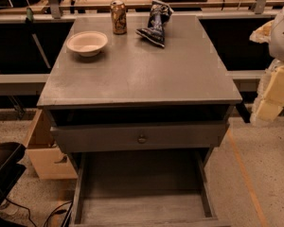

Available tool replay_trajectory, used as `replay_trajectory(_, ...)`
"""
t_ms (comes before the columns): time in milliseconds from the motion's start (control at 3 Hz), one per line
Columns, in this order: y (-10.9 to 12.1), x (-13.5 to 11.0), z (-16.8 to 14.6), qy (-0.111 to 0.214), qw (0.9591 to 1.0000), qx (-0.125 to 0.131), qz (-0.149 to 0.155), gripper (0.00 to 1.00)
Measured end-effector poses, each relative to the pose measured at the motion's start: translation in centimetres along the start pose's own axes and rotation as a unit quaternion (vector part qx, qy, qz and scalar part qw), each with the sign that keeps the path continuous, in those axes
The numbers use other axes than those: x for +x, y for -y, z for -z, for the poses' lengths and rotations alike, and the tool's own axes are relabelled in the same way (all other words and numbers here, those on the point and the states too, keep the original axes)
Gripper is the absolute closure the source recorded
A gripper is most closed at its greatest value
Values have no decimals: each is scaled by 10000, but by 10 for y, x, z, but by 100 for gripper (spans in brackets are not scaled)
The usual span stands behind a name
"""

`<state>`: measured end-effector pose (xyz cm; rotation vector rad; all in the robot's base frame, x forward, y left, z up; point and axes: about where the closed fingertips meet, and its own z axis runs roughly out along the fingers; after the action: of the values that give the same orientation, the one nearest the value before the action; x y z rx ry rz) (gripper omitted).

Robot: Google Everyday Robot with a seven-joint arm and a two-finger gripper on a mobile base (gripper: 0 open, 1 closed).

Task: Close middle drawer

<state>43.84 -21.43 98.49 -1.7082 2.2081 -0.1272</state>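
Grey cabinet (146, 74), tool (270, 97) hovering beside its right edge.

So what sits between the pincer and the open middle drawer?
Only the cabinet's front corner and floor; the pincer hangs at the camera view's right edge, the middle drawer pulled out below.

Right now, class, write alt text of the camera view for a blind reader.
The middle drawer of the grey cabinet is pulled far out. A bowl, can and snack bag sit on top; the claw hangs at the right edge.
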Motion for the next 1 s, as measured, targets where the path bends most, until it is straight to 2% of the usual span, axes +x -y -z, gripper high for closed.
replay_trajectory(333,-3,4,3,17,10000,62,-6,0)
replay_trajectory(667,-30,19,3,11,9997,235,26,0)
replay_trajectory(1000,-71,61,-20,-252,9993,251,-132,0)
